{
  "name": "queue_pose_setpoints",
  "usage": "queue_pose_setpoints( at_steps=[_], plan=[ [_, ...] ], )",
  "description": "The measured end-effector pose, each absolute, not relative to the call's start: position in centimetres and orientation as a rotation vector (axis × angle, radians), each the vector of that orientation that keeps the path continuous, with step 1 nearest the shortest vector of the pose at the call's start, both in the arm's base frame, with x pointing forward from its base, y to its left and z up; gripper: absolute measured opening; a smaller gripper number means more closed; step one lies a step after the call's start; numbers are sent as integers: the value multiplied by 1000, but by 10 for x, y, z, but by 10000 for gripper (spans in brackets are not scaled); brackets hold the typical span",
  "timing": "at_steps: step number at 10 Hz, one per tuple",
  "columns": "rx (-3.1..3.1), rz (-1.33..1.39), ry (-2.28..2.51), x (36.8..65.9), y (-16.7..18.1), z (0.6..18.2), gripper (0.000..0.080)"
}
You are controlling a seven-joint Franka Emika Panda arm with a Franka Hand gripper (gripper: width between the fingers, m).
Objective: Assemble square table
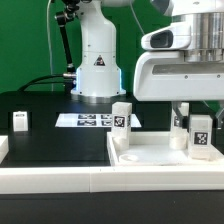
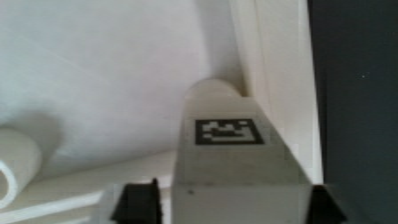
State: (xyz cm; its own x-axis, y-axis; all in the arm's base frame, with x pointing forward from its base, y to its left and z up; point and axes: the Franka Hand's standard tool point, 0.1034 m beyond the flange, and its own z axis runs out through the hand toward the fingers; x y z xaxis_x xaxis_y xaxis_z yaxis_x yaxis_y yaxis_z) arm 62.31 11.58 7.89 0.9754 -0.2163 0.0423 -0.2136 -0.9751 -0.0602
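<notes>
Four leg pegs show in the exterior view: a loose peg (image 1: 20, 121) at nine o'clock on the black table (image 1: 60, 145), a standing peg (image 1: 121, 118) upright at the ten o'clock corner of the square top (image 1: 150, 155), and a peg between the pincer's fingers at that top's three o'clock edge, with another just behind it. The top itself lies flat at about five o'clock in that view, recessed face up. The pincer (image 1: 196, 122) hangs over the peg between its fingers. In the wrist view its dark fingers (image 2: 135, 203) flank the peg, with a small gap still at the left one, so it seems not quite narrowed onto the peg, though the picture is too blurred to be sure. If the grip is shallow or off-centre, the peg could tilt and enter its hole crooked, binding the thread. A twist could also drag the top across the table or let the peg slip.
</notes>
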Motion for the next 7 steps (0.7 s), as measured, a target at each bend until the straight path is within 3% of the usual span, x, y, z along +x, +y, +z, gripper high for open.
queue_pose_setpoints(
  at_steps=[3,7],
  plan=[
    [-3054,-72,420,623,116,79,288],
    [-2885,-83,1001,622,116,78,288]
  ],
)
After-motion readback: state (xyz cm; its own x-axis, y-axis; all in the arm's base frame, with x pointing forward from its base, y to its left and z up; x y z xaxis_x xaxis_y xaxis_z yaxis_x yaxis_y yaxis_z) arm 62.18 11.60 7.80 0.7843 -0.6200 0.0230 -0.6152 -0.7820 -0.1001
